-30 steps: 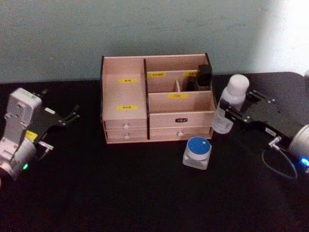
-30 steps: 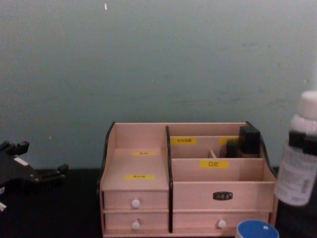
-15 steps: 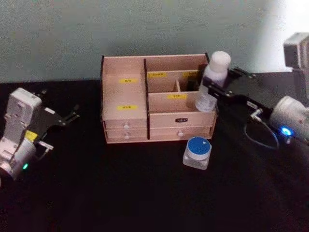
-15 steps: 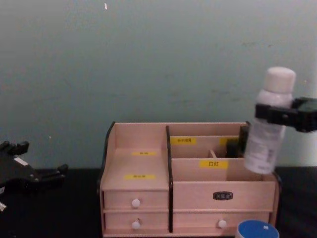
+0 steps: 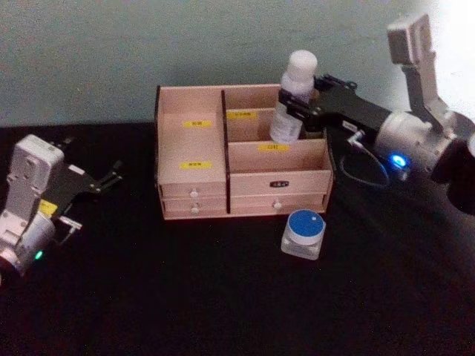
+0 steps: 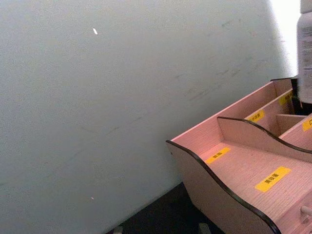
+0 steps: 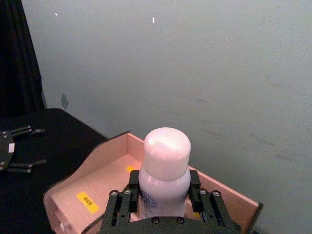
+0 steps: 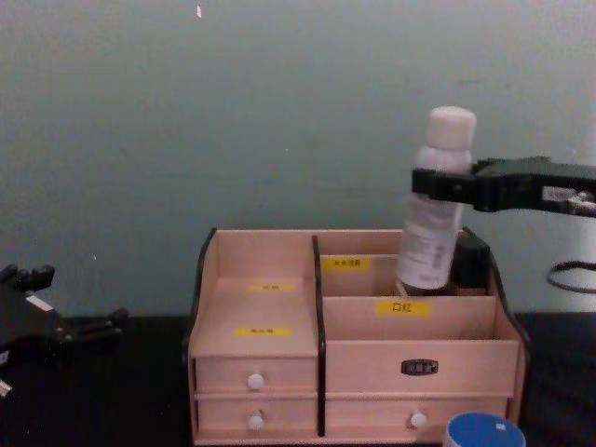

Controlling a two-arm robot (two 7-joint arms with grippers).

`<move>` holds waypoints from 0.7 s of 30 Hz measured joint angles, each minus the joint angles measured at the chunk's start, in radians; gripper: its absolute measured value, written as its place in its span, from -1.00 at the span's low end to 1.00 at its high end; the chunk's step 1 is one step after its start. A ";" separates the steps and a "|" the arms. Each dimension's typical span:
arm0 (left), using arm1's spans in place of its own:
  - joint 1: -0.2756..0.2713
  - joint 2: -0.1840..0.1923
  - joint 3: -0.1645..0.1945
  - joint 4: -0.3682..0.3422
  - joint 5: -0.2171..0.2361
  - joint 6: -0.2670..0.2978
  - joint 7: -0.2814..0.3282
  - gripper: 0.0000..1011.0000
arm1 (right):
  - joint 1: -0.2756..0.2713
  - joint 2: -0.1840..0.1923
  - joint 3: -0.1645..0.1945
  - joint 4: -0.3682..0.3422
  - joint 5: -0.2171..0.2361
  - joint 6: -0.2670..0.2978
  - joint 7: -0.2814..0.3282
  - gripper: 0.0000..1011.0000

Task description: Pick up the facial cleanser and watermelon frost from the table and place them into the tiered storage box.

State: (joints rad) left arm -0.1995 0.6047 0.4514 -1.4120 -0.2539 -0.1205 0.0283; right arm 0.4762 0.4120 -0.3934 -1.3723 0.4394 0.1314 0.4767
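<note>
While one jar is sitting on the bench, right gripper is clamping one bottle over one box; left gripper idling, spread.

Tiered storage box: pale unvarnished wood, matt, fine grain, dark edges; small white knobs smooth.
White-capped bottle: smooth plastic, cap slightly glossy, body translucent.
Blue-lidded jar: clear glossy base, matt lid.
Right gripper: black, matt, small shiny screws.
Table: black, matt.
Wall: matt paint, scuffed.
</note>
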 joint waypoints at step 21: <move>0.000 0.000 0.000 0.000 0.000 0.000 0.000 0.98 | 0.143 -0.093 -0.061 0.210 -0.018 -0.025 0.034 0.17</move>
State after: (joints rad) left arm -0.1995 0.6047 0.4514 -1.4119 -0.2539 -0.1205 0.0283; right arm 0.6194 0.3192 -0.4547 -1.1623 0.4211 0.1062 0.5103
